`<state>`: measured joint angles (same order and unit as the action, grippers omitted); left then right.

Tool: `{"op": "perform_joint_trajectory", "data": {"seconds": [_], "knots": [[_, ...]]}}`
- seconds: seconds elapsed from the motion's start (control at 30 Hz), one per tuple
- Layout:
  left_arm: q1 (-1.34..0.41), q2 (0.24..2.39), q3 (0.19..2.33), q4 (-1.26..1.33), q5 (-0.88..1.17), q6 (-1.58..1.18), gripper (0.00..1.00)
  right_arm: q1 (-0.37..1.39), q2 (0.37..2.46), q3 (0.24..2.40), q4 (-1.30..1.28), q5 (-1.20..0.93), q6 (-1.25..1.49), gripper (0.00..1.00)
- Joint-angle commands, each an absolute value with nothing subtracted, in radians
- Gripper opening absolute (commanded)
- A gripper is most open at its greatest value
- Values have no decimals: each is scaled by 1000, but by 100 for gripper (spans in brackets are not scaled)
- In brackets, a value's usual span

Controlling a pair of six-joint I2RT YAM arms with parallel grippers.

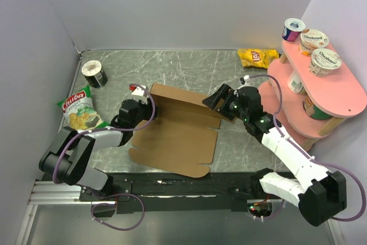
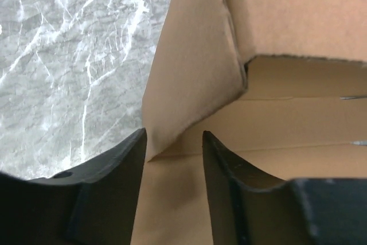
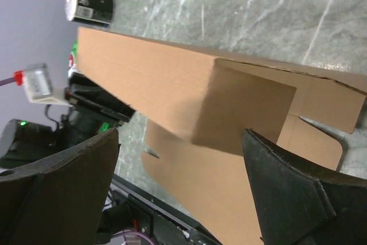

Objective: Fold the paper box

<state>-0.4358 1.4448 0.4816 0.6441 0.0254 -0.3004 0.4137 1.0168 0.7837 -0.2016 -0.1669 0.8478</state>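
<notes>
One paper box (image 1: 175, 136) is seen at the middle of the marble table (image 1: 189, 70), between the two grippers. Its rear wall is raised upright, while the front panel, ending in a rounded flap, is laid flat towards the arm bases. The left gripper (image 2: 173, 136) is held at the box's left end with its two fingers narrowly parted. The lower corner of a side flap is seen at the gap, but nothing is clamped. The right gripper (image 3: 180, 136) is spread wide above the box's right end, without touching it.

One black can (image 1: 94, 74) and one green snack bag (image 1: 80, 110) are placed to the left. One yellow chip bag (image 1: 258, 57) is laid at the back. Three yogurt cups (image 1: 313, 39) are counted on top of one pink shelf (image 1: 344, 93).
</notes>
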Motion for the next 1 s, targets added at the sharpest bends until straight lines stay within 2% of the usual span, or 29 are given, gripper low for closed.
{"op": "perform_joint_trajectory", "data": {"seconds": [0.0, 0.17, 0.4, 0.57, 0.73, 0.77, 0.97], "knots": [[-434, 1454, 517, 722, 11, -291, 47, 408, 1051, 799, -159, -163, 858, 93], [-434, 1468, 520, 732, 3, -287, 42, 410, 1092, 782, -120, -164, 873, 93], [-451, 1477, 526, 732, 3, -267, 28, 408, 1126, 762, -42, -160, 905, 91], [-466, 1476, 528, 726, -26, -258, 25, 408, 1138, 753, -3, -144, 937, 88], [-479, 1474, 528, 716, -37, -256, 24, 408, 1152, 713, 104, -147, 997, 73], [-483, 1473, 526, 718, -40, -256, 23, 408, 1154, 710, 113, -144, 1003, 67], [-488, 1465, 526, 709, -54, -252, 23, 405, 1170, 706, 144, -126, 996, 50]]}}
